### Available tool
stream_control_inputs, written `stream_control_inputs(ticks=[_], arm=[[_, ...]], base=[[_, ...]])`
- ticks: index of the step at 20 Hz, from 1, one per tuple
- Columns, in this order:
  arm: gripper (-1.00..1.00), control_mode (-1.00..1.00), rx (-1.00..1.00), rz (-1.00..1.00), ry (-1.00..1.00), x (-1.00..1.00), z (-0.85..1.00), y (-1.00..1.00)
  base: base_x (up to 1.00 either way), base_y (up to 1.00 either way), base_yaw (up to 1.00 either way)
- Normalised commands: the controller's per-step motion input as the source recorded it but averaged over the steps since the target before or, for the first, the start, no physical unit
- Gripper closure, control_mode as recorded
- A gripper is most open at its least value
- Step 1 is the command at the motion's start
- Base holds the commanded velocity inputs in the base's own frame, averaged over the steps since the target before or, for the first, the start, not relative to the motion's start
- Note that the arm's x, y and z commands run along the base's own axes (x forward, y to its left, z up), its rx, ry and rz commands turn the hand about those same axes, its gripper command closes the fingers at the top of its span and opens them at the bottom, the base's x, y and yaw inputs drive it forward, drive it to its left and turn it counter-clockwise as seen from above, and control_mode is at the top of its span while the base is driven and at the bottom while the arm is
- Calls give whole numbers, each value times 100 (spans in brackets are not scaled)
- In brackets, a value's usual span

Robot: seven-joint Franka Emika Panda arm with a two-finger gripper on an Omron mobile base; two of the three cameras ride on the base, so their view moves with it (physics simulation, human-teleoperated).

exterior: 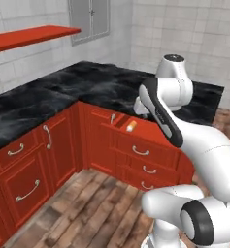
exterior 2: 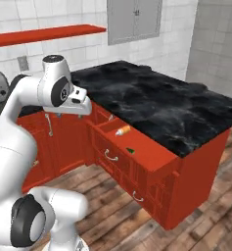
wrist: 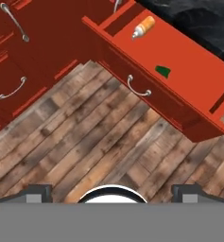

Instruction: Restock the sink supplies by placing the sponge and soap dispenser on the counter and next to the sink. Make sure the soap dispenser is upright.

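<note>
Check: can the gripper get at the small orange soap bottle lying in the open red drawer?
Probably yes. The orange soap bottle lies uncovered in the open red drawer, nothing over it; the open gripper hangs above the floor, short of it.

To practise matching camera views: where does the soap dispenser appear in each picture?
Left base view: soap dispenser lying in the open drawer, centre.
Right base view: centre, same drawer.
Hand view: upper centre.
Shared landmark: the open drawer.

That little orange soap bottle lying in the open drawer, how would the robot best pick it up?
Probably from above, gripper closing across the orange body of the soap dispenser. It lies on its side in the open drawer, pump end toward the drawer front, so the round body offers the widest hold; the drawer walls block a sideways approach.
</note>
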Motion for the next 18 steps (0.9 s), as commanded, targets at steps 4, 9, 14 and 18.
stream_control_inputs(ticks=[4, 9, 14, 18], arm=[[-100, 100, 0, 0, 0, 0, 0, 0], [-100, 100, 0, 0, 0, 0, 0, 0], [-100, 100, 0, 0, 0, 0, 0, 0], [-100, 100, 0, 0, 0, 0, 0, 0]], base=[[11, 80, -59], [8, 81, -62], [5, 89, -62], [1, 74, -56]])
